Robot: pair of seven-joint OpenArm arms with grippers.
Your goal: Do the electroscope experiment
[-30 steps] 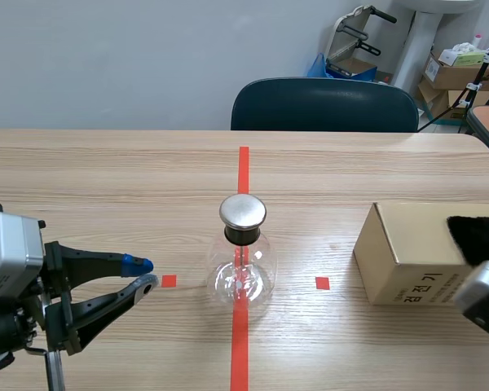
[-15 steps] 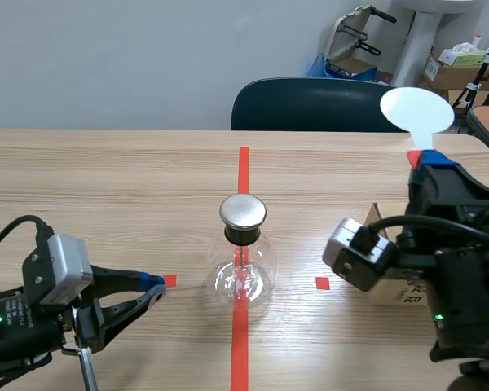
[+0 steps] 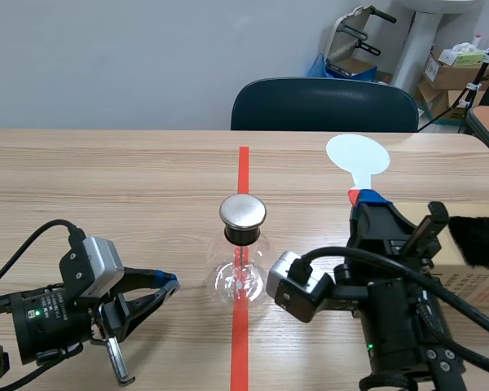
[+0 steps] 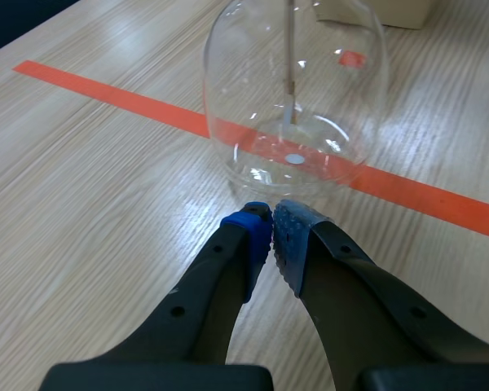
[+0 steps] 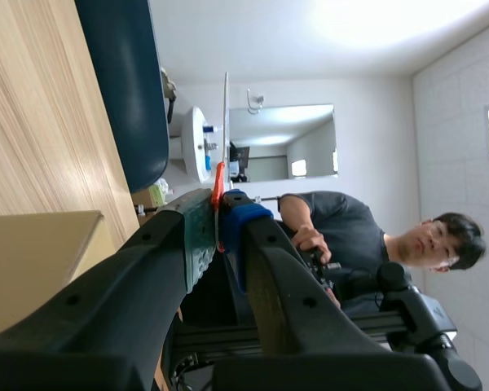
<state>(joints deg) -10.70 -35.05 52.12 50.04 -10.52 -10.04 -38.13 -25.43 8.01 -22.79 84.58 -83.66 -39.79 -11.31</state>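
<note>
My left claw (image 4: 273, 232) is pressed together on nothing. Its blue pads meet low over the wooden table (image 3: 106, 179), just short of the clear round glass flask (image 4: 293, 90). That flask stands on the orange-red tape line at the table's middle, topped by a round metal cap (image 3: 243, 211) on a black collar. My right claw (image 3: 367, 204) points about level toward the back of the table, pinching the orange-red handle of a flat white round paddle (image 3: 357, 155), to the flask's right and apart from it. A tan cardboard box (image 3: 477, 285) lies by that arm. A dark blue chair (image 3: 324, 104) stands behind the table.
</note>
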